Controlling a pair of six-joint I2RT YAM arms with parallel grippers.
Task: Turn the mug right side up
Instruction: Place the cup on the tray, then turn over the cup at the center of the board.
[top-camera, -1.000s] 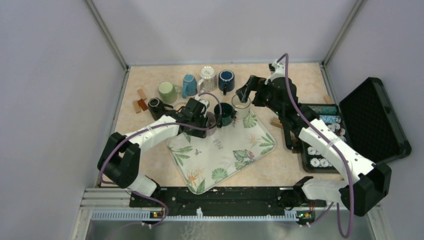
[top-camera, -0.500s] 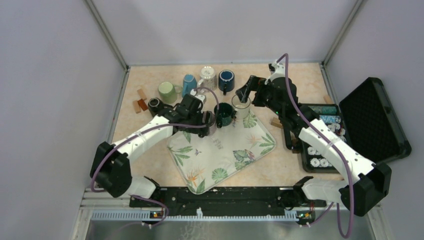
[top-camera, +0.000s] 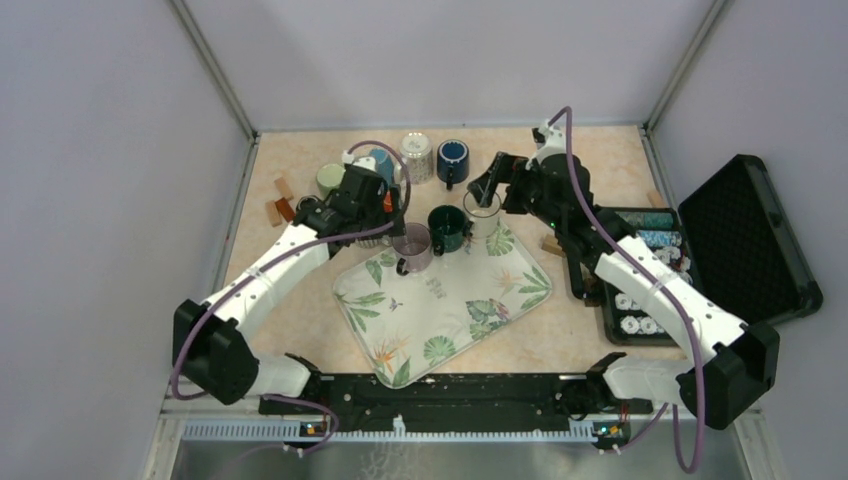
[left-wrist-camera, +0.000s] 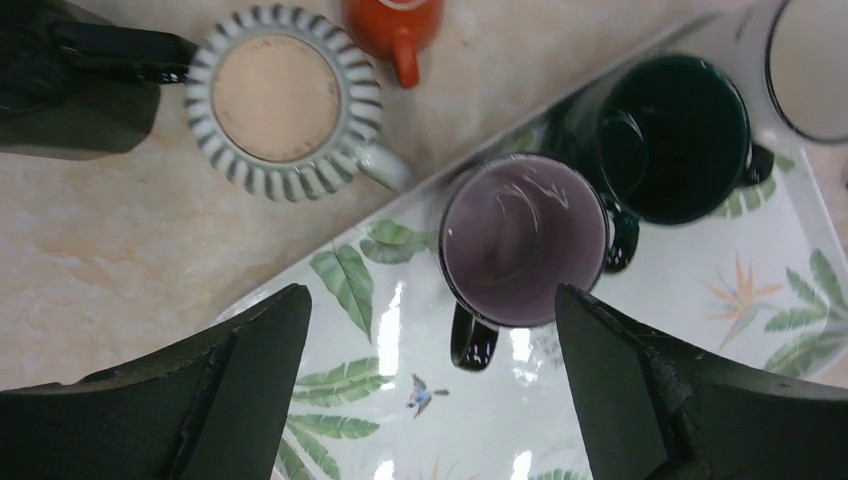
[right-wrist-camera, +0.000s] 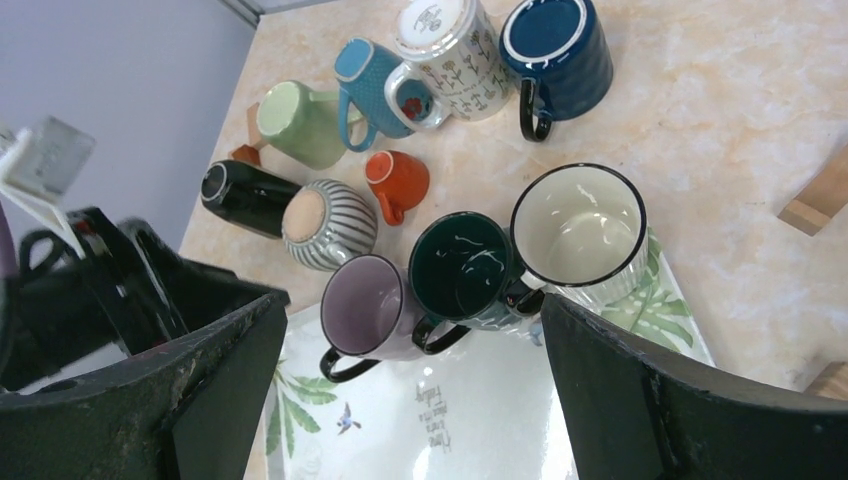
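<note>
Mug (left-wrist-camera: 520, 235), purple, stands mouth-up on the tray's back edge, axis vertical, below and to the right of our left pincer (left-wrist-camera: 430, 365), which gapes released and empty. We judge the left arm nearer; our right pincer (right-wrist-camera: 415, 385), also released, hangs past the green mug (right-wrist-camera: 462, 268).

The mug (top-camera: 412, 246) stands on the tray (top-camera: 440, 312), left of a second mug (top-camera: 447, 228) (further mugs (top-camera: 420, 157) behind).
</note>
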